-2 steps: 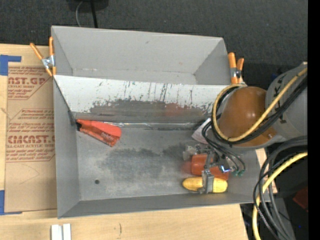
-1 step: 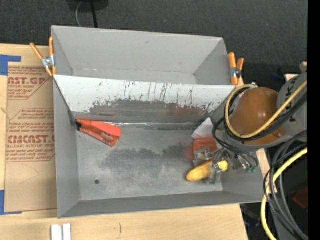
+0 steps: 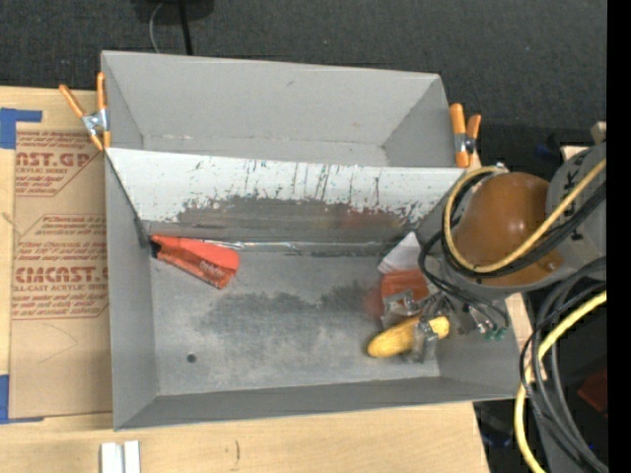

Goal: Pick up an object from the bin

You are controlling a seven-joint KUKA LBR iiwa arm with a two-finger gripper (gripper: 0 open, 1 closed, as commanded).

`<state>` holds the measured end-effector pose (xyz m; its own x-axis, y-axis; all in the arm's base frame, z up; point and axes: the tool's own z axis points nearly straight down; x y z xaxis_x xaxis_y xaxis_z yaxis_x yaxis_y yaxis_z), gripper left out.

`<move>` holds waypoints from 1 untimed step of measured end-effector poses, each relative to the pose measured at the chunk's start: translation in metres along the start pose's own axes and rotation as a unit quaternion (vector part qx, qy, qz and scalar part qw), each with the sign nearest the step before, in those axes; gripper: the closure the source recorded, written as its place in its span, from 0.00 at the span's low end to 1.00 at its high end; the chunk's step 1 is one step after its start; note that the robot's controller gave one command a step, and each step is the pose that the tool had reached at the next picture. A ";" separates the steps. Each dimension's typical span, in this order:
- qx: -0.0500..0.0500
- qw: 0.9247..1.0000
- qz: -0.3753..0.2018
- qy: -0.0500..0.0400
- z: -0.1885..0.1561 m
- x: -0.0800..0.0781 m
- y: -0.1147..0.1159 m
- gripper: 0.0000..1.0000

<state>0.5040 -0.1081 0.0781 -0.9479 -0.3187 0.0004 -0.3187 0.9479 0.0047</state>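
A yellow, banana-shaped thing (image 3: 391,342) lies on the bin floor near the front right corner. My gripper (image 3: 424,329) is down low at its right end, right against it. Just behind the gripper lies a small red thing (image 3: 402,287), with a white scrap (image 3: 399,255) leaning on the right wall behind that. Part of the yellow thing's right end is covered by the gripper.
A flat red-orange packet (image 3: 197,258) lies at the back left of the floor, far from the gripper. The arm's brown dome and looped cables hang over the bin's right rim.
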 end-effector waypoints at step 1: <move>0.002 1.000 0.004 -0.005 -0.186 -0.005 0.009 1.00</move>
<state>0.5065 -0.0990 0.2641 -0.9505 -0.3106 -0.0092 -0.3107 0.9505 -0.0003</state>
